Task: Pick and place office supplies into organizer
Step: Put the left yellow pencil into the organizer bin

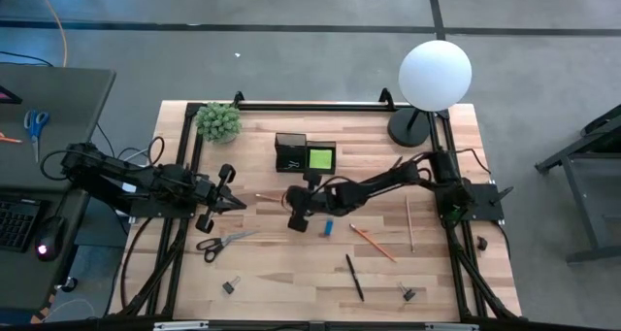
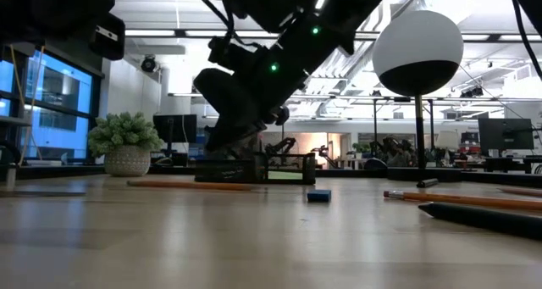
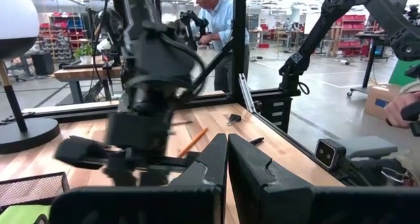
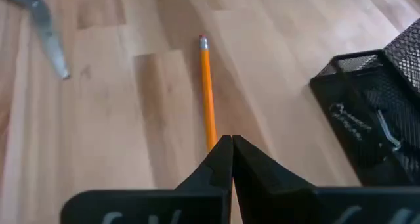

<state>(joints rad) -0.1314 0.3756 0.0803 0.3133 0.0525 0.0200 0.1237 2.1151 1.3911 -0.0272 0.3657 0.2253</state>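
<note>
Orange pencil (image 4: 207, 86) just past shut right tool (image 4: 231, 140)

wooden table (image 1: 291, 273) carries organizer (image 1: 306, 154), scissors (image 1: 225, 242), pencils (image 1: 373, 242), plant (image 1: 219, 121), lamp (image 1: 434, 76).

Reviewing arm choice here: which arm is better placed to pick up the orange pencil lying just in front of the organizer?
Right. Its pincer sits directly over the orange pencil, beside the organizer. The left pincer waits farther off, nearer the scissors.
</note>
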